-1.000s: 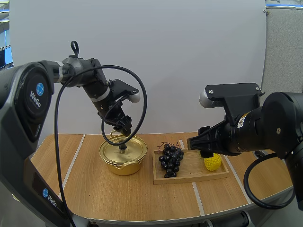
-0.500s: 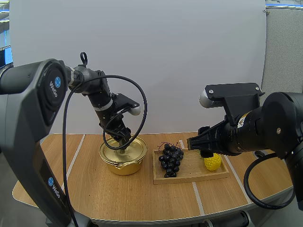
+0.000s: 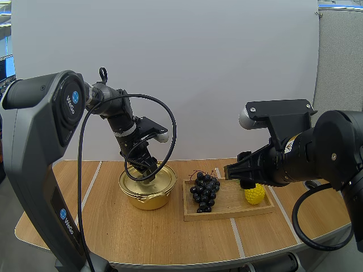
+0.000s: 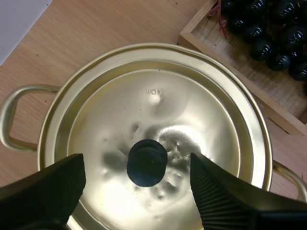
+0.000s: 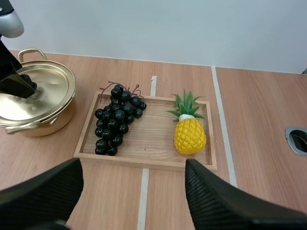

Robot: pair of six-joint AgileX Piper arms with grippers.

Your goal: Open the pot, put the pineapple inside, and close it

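A gold pot (image 3: 148, 195) stands on the table with its lid (image 4: 158, 103) on. The lid's black knob (image 4: 147, 162) lies between the open fingers of my left gripper (image 4: 136, 165), one finger on each side, neither touching it. In the high view the left gripper (image 3: 147, 168) hangs just over the lid. A small yellow pineapple (image 5: 190, 135) stands upright at the right end of a wooden tray (image 5: 153, 143). My right gripper (image 5: 133, 165) hovers open above the tray's near edge, apart from the pineapple (image 3: 254, 194).
A bunch of dark grapes (image 5: 115, 123) lies at the tray's left end, next to the pot. The pot's handles (image 4: 10, 112) stick out to the sides. A round metal fitting (image 5: 297, 140) sits in the tabletop to the right of the tray.
My left gripper has come down and slightly right, from above the pot to just over the lid's knob. The right arm, the pineapple and the pot have not moved.
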